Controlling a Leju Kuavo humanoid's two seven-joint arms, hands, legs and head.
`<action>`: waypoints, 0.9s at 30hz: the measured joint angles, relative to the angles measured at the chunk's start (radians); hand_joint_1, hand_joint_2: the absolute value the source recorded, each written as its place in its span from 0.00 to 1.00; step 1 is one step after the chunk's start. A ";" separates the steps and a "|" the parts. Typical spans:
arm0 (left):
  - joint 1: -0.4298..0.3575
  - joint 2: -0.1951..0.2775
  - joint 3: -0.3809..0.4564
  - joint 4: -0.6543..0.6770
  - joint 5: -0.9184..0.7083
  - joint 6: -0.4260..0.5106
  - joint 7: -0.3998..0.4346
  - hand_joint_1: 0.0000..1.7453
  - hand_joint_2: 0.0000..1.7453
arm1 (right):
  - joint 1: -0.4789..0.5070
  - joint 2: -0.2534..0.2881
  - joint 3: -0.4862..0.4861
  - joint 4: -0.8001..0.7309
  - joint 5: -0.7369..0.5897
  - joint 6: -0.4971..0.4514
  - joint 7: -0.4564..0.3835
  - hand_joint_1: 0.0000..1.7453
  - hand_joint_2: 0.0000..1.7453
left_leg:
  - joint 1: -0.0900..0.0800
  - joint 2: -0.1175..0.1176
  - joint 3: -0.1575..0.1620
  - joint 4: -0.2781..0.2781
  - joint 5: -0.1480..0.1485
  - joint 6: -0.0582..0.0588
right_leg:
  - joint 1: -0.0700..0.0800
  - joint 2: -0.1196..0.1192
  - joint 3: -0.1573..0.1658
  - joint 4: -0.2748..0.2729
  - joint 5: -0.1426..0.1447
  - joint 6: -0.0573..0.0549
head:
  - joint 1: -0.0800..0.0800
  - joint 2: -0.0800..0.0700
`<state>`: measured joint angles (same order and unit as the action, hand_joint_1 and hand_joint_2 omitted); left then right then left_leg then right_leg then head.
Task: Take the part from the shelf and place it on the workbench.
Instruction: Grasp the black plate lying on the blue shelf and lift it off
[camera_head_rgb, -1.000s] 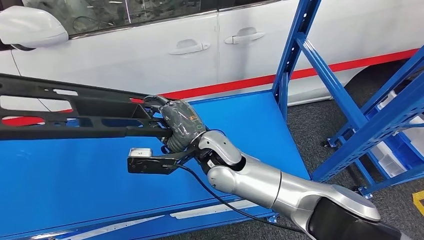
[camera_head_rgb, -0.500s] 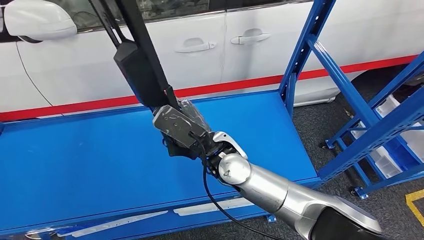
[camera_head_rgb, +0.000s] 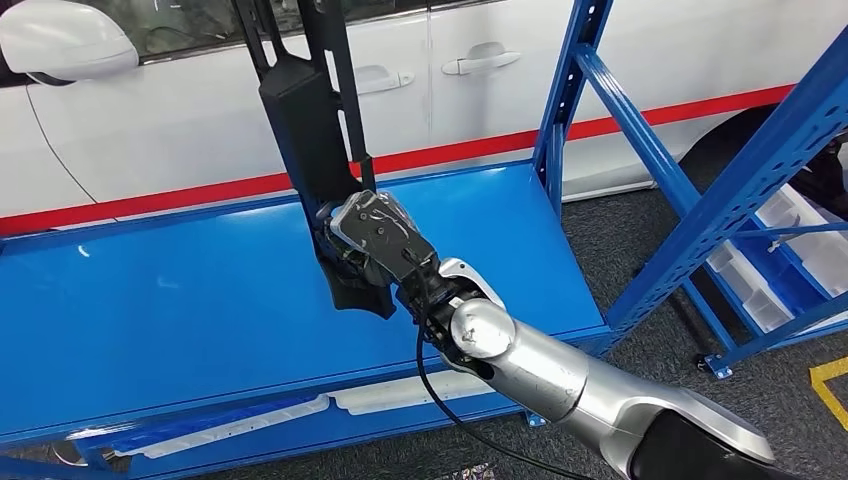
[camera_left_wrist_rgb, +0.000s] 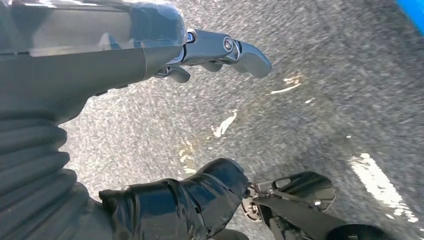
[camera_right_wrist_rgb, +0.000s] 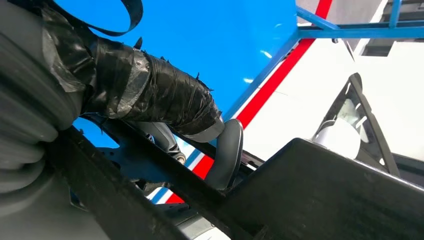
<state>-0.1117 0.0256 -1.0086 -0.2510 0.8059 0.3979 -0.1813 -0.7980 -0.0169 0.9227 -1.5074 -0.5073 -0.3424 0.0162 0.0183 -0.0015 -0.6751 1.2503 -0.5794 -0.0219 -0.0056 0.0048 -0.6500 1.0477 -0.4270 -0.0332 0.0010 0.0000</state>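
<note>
A long black plastic part stands nearly upright over the blue workbench. Its lower end is just above or touching the bench top; I cannot tell which. My right hand grips the part near that lower end, with the arm reaching in from the lower right. In the right wrist view, the taped thumb of the right hand wraps round a rib of the part. My left hand hangs over the grey floor with its fingers apart and holds nothing.
A white car with a red stripe stands right behind the workbench. A blue shelf frame rises at the right, with white bins low inside it. Grey carpet with a yellow mark lies at the lower right.
The part has swung from lying level, pointing left, to standing nearly upright in my right hand. My right hand has since risen slightly with it. The head view has shifted slightly.
</note>
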 joint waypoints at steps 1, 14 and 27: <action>-0.001 0.000 0.000 0.000 0.000 0.000 0.001 0.00 1.00 | 0.000 -0.003 -0.001 -0.004 0.000 -0.002 0.000 1.00 1.00 | -0.002 0.000 0.053 -0.073 0.023 0.006 | 0.000 0.001 -0.005 0.001 0.005 0.002 | 0.000 0.000; -0.008 0.000 -0.003 0.000 -0.007 0.003 0.009 0.00 1.00 | -0.001 -0.053 -0.016 -0.043 0.012 -0.026 0.006 1.00 1.00 | -0.009 0.008 0.078 -0.242 0.135 0.058 | -0.004 -0.001 -0.079 0.276 -0.151 0.057 | 0.007 0.000; -0.004 0.000 -0.003 0.001 0.001 0.014 0.014 0.00 1.00 | -0.008 -0.088 -0.031 -0.086 0.014 -0.057 0.016 1.00 1.00 | -0.005 0.003 -0.042 -0.015 0.005 0.002 | 0.000 -0.006 0.059 -0.016 -0.035 -0.004 | 0.001 0.000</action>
<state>-0.1161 0.0257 -1.0121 -0.2502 0.8073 0.4120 -0.1675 -0.8056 -0.1044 0.8920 -1.5936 -0.4932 -0.3990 0.0321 0.0135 0.0013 -0.7172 1.2358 -0.5747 -0.0195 -0.0061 -0.0009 -0.5913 1.0319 -0.4615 -0.0370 0.0019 0.0000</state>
